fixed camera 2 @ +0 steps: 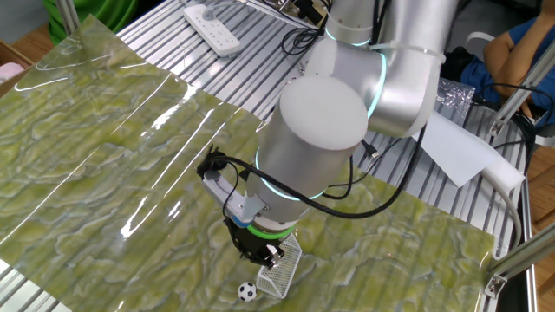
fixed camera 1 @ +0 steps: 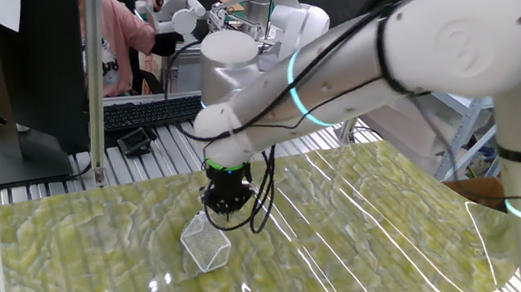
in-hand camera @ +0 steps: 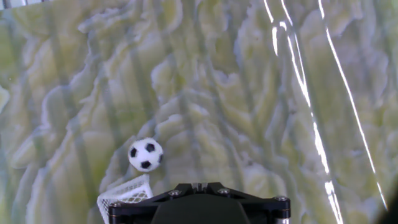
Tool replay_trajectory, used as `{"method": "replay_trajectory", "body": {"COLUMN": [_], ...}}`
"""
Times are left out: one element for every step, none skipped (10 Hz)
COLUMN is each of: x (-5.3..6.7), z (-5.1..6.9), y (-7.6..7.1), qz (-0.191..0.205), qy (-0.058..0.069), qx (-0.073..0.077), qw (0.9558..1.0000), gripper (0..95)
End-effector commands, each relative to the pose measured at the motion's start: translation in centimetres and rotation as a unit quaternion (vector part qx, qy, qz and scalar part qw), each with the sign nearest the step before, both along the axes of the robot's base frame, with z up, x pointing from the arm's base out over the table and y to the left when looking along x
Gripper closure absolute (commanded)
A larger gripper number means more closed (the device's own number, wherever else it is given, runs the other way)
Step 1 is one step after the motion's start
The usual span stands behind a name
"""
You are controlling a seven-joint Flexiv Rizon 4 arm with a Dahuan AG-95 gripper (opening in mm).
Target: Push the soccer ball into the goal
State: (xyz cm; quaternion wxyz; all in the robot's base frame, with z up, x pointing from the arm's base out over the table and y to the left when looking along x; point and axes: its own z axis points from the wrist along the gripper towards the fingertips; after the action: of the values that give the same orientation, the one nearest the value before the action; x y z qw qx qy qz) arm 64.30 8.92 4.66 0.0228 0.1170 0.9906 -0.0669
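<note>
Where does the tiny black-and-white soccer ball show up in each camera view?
One fixed view: not visible; the arm's hand stands over that spot.
The other fixed view: soccer ball at bottom centre, just left of the goal.
Hand view: ball lower left, just above the goal.
Shared landmark: the small white mesh goal.

Arm point(fixed camera 2: 321, 130): white, reaches across the table and bends down | Wrist: vertical, directly over the goal point(fixed camera 1: 205, 244) | Gripper point(fixed camera 2: 260, 253): black, points straight down, jaws fully closed, holds nothing, just beside the goal's frame
</note>
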Motion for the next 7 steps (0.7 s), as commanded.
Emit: {"method": "replay_trajectory", "body": {"x": [0.3, 0.4, 0.9, 1.6, 2.2, 2.8, 4.0], "z": [-0.2, -0.1, 0.1, 0.8, 1.4, 1.8, 2.3], "y": [0.2, 0.2, 0.1, -0.2, -0.5, -0.7, -1.1], "qz": [-0.017, -0.018, -0.014, -0.009, -0.012, -0.012, -0.005], "qy": [0.007, 0.005, 0.005, 0.006, 0.003, 0.002, 0.006], "qx": [0.014, 0.015, 0.016, 0.015, 0.018, 0.021, 0.024], "qw": [0.9997, 0.9997, 0.9998, 0.9998, 0.9998, 0.9997, 0.9997], "gripper": [95.0, 95.0, 95.0, 95.0, 95.0, 95.0, 95.0]}}
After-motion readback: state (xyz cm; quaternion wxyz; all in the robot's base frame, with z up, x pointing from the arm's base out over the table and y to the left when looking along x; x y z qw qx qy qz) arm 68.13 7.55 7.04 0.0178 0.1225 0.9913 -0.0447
